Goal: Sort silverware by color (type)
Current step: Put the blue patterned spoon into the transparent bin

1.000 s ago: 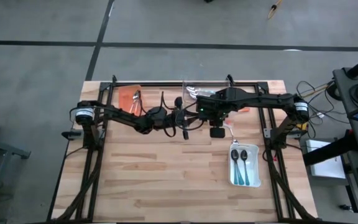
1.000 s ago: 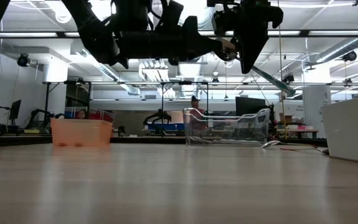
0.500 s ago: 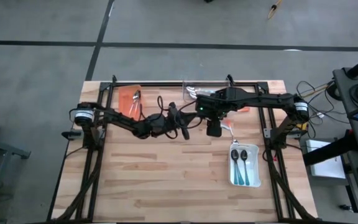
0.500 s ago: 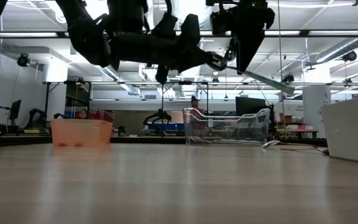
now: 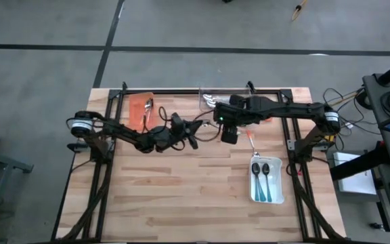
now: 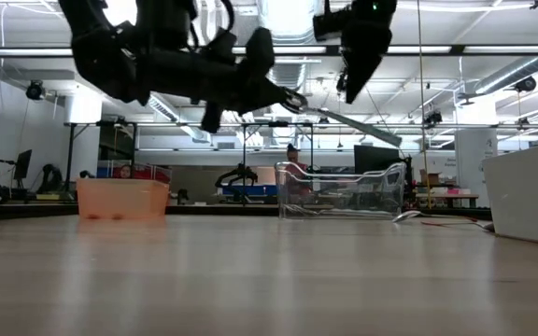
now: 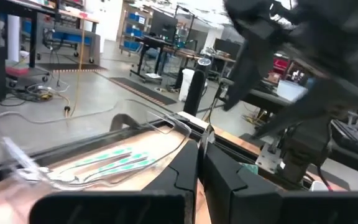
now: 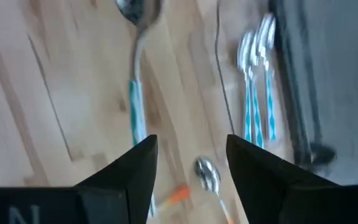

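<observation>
Right claw (image 5: 228, 137) hangs above the desk (image 5: 181, 196), fingers (image 8: 126, 171) spread wide, holding nothing. Teal-handled spoon (image 8: 135, 93) lies loose on the desk below it; orange-handled spoon (image 8: 188, 186) beside. Left claw (image 5: 192, 141) pinched shut, apparently empty. For a clean pick: centre over the handle, fingers straddling it crosswise, descend square. White tray (image 5: 277, 196) holds two teal spoons (image 5: 261, 177).

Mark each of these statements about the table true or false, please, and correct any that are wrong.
1. The white tray holds two spoons. True.
2. The right end effector is shut. False: its fingers stand open.
3. The left end effector holds a teal-handled spoon above the table. True.
4. The orange tray is empty. False: an orange-tray spoon lies in it.
</observation>
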Controlling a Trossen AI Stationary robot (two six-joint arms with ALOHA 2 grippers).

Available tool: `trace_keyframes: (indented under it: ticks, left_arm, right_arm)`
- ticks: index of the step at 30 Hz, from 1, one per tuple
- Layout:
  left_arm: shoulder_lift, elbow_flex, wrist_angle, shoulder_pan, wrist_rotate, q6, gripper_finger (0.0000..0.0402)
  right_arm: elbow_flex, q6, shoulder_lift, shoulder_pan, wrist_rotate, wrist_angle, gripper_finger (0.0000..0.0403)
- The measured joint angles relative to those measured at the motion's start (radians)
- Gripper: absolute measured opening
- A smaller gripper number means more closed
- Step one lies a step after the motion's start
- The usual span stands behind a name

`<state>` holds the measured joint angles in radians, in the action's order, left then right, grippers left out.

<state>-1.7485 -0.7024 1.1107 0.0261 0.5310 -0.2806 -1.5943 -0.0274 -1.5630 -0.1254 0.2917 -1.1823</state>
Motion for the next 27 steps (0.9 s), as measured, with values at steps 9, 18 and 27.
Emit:
trace_keyframes:
  ticks: [9, 18, 27]
  left_arm:
    - [0.158, 0.142, 0.001, -0.004, 0.064, -0.026, 0.0000]
    - [0.196, 0.154, -0.003, -0.029, 0.063, -0.110, 0.0000]
    - [0.177, 0.128, -0.019, -0.054, 0.097, -0.185, 0.0000]
  right_arm:
    - [0.139, -0.016, 0.133, 0.182, 0.207, 0.241, 0.0183]
    - [0.415, -0.035, 0.202, 0.302, 0.409, 0.536, 0.0183]
    - [0.541, -0.066, 0.202, 0.355, 0.523, 0.568, 0.0183]
